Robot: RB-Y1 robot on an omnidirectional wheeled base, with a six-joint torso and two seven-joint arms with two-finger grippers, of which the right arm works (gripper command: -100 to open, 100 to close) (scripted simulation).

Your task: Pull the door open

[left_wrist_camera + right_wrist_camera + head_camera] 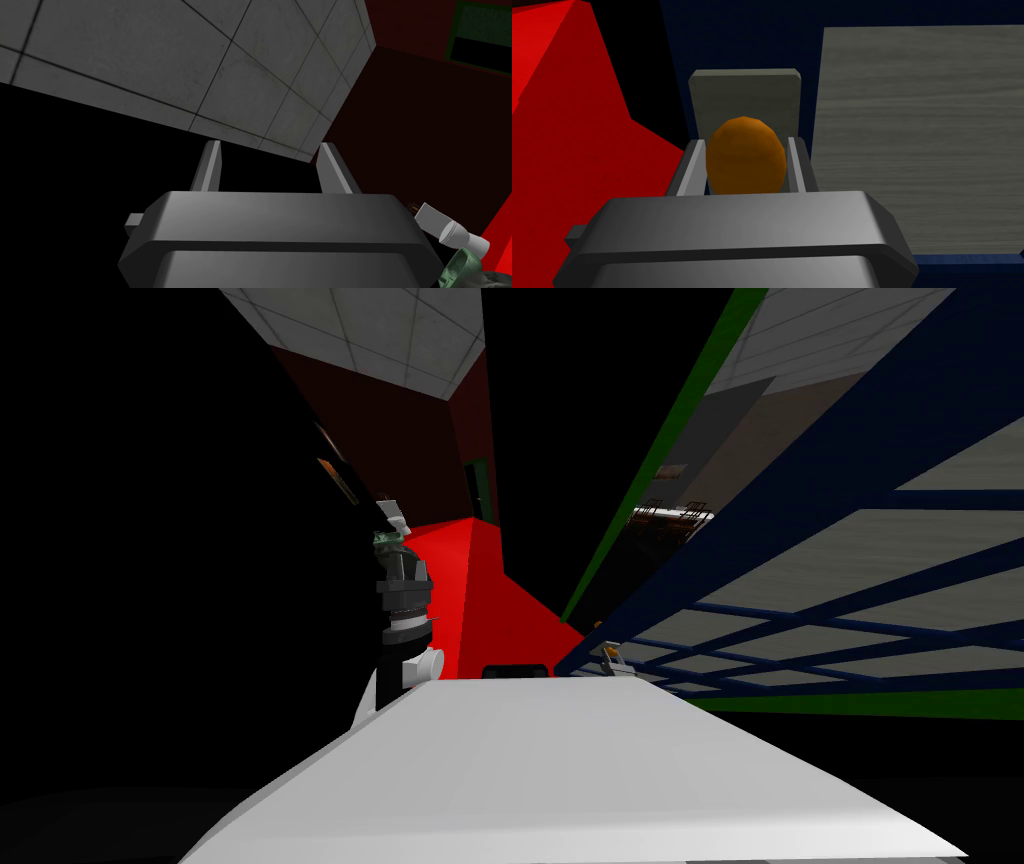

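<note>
The door [860, 528] is dark blue with grey panels and stretches across the right of the head view. Its round orange knob [746, 156] sits on a grey backplate [744, 100] on the blue frame, beside a grey panel [922, 140]. My right gripper [746, 165] is shut on the knob, one finger pressing each side. In the head view that gripper [612, 660] shows small at the door's near edge. My left gripper [270, 167] is raised at the left, open, with nothing between its fingers. The left arm [403, 598] stands upright beside a red wall.
A red wall [480, 588] runs ahead on the left of the door's edge, close to my right hand [572, 150]. A green door frame strip [660, 458] slants past the door. Black areas lie to the far left and between wall and frame.
</note>
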